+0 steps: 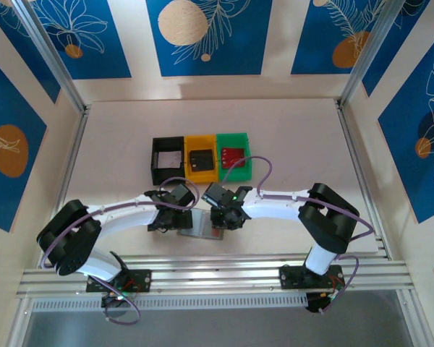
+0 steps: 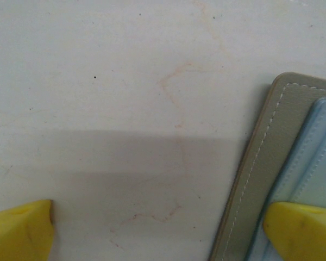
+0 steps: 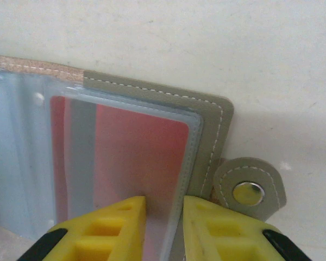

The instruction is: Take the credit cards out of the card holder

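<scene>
Tabletop (image 1: 296, 144): pale cream, matt, with faint reddish hairline marks and a few dark specks seen up close from the left wrist. Booth walls carry blue panels (image 1: 206, 36) with white leaf outlines and tan discs; ribbed aluminium rail (image 1: 224, 275) along the near edge. Three small plastic bins sit in a touching row about mid-tabletop: black bin (image 1: 156, 160) with something pale inside, yellow bin (image 1: 201, 176) with a dark flat item, green bin (image 1: 233, 137) with a red one. The card holder (image 1: 197, 228) lies open and flat close to the middle of the near edge, between my two arms. It is grey leather-look, with rounded corners, white stitching, pale blue inner panels and a glossy clear sleeve. A red card (image 3: 136, 157) shows through that sleeve. A round grey snap tab (image 3: 249, 187) with a metal stud juts from its side. Left gripper (image 2: 163, 234) is spread wide, grasping nothing, one yellow fingertip (image 2: 304, 228) over the holder's edge, the other above bare surface. Right gripper (image 3: 164, 228) has its ribbed yellow jaws drawn close with the sleeve's edge in the gap; I cannot tell whether they pinch it.
</scene>
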### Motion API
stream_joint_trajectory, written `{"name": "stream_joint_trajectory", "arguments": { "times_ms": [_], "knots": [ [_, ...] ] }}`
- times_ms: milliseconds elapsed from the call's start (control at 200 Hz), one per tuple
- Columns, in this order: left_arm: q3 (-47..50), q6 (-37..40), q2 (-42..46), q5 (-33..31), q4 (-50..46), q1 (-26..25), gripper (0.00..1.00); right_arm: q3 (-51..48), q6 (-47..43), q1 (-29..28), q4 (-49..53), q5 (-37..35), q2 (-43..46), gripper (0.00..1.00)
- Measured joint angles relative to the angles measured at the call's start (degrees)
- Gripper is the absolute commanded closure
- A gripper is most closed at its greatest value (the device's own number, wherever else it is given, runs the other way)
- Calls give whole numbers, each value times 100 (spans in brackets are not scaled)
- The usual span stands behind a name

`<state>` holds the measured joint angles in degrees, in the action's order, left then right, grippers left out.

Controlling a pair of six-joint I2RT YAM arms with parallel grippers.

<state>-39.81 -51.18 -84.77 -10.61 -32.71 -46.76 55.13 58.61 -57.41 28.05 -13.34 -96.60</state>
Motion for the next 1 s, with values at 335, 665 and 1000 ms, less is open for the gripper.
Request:
{"name": "stream_joint_trajectory", "arguments": {
  "times_ms": [335, 665, 1000],
  "knots": [
    [0, -2, -4, -4, 4, -13, 0, 17, -85, 0, 31, -13, -4, 79],
    [0, -44, -9, -31, 4, -31, 0, 26, -153, -33, -201, 33, -7, 79],
    [4, -66, -9, -42, 9, -42, 0, -20, -153, -33, -376, 74, -7, 80]
  ]
}}
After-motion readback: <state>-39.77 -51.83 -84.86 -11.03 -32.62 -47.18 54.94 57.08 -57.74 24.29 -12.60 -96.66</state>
